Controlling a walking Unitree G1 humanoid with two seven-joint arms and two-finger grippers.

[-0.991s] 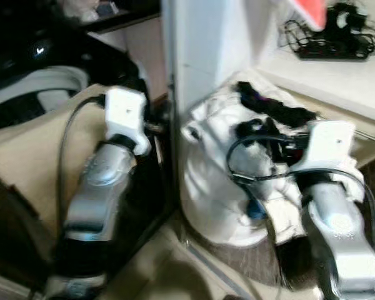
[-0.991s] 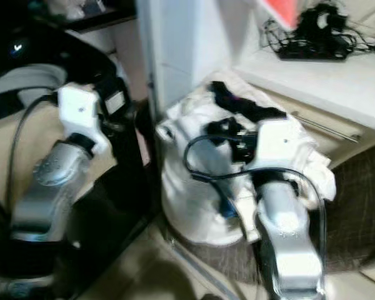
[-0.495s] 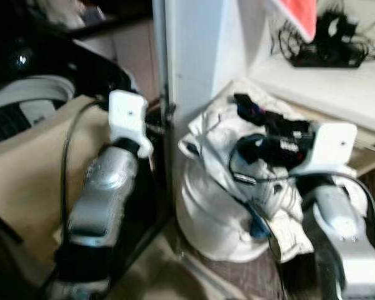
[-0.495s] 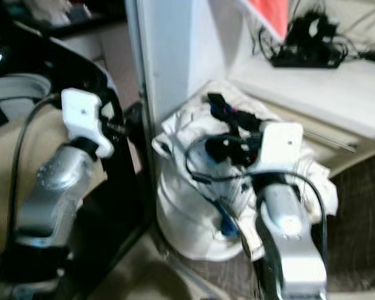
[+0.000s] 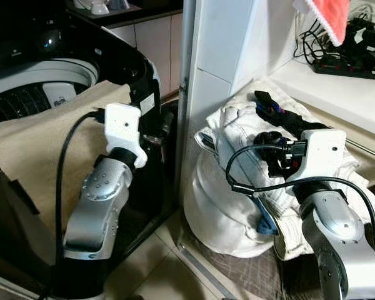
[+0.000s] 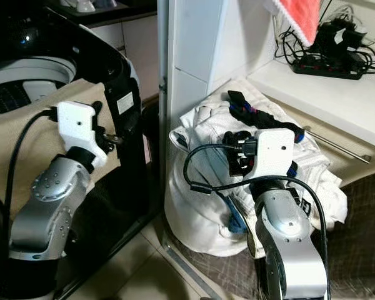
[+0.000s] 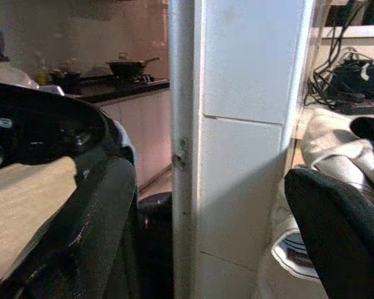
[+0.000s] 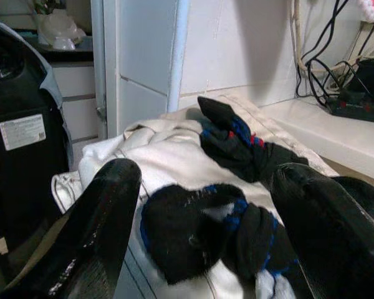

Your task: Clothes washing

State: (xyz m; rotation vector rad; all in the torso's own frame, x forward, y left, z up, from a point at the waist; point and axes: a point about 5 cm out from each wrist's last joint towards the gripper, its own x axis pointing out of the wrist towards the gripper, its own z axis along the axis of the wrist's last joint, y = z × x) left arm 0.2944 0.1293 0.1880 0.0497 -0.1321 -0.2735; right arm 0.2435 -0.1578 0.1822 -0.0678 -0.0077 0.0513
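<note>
A white laundry basket stands on a brown-covered surface against a white pillar, heaped with white clothes. Dark blue-black socks lie on top of the heap. My right gripper hovers over the heap, open, with a balled dark sock lying between its fingers; I cannot tell if they touch it. A black top-loading washing machine is on the left, with a beige cloth draped over its front. My left gripper is open and holds nothing, at the machine's corner beside the pillar.
The white pillar stands between the machine and the basket. A white shelf behind the basket carries a power strip with tangled cables, and a red cloth hangs above. A brown-covered surface is under the basket.
The whole picture has shifted and sharpened, so the camera moved. Both grippers keep about the same places relative to the machine and the laundry heap.
</note>
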